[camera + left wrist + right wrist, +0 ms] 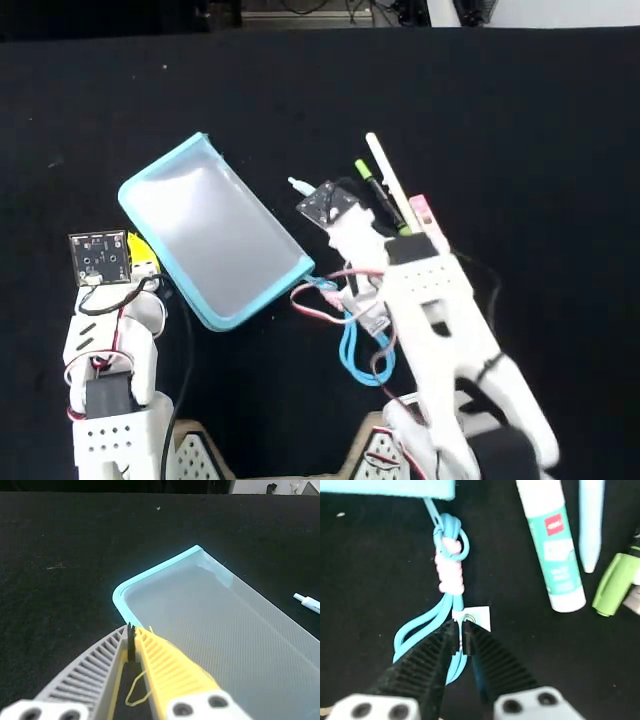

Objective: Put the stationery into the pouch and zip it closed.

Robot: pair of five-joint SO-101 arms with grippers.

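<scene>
A robotics lab bench, by the look of it. A table (520, 110) draped in plain black cloth carries two small white printed arms, one at 7 o'clock (110, 400) and one at 5 o'clock (450, 340), with bare wires (112, 302) and an uncovered circuit board (100, 257). Loose cables (300, 10) lie behind the table at 12 o'clock.

The pouch (240, 630) is frosted, finely ribbed plastic with smooth teal trim; its cord (451, 530) looks glossy and smooth. The glue stick (555, 545) is shiny plastic, and the table (500, 100) wears matt black cloth.
</scene>
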